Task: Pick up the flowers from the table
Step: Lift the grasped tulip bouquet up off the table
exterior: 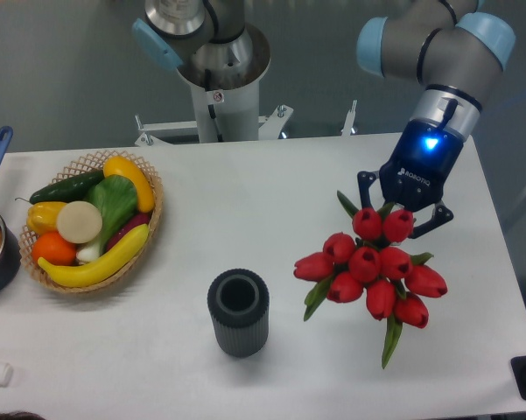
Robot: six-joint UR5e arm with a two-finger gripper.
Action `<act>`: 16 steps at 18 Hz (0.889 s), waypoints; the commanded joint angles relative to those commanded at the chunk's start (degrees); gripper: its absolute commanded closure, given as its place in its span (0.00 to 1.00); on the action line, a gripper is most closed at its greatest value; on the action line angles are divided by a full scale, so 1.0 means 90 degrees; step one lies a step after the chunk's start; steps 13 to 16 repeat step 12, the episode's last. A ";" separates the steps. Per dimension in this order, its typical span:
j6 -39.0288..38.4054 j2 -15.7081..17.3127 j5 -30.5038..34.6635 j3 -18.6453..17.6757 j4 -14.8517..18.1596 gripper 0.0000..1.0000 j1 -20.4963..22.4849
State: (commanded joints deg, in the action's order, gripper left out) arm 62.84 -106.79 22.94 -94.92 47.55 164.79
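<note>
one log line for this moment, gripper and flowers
gripper: shut on bunch of red tulips | bunch of red tulips: held, blooms toward camera | white table | dark ribbed cylinder vase: upright, left of blooms

The only lettering that can be read is the white brand word "ROBOTIQ" on the dark body of the pincer (401, 213), running along its side just below a glowing blue light. A small white sticker with a red mark sits on the robot base (217, 98) at the back of the tabletop (271, 192), but its print is too small to make out.
</note>
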 joint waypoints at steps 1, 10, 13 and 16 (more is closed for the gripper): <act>0.0000 0.0000 0.0000 0.0000 0.0000 0.86 0.0000; 0.0010 0.0000 0.0000 0.0059 0.0000 0.86 -0.0019; 0.0010 0.0000 0.0000 0.0078 0.0000 0.86 -0.0010; 0.0010 0.0000 0.0000 0.0078 0.0000 0.86 -0.0010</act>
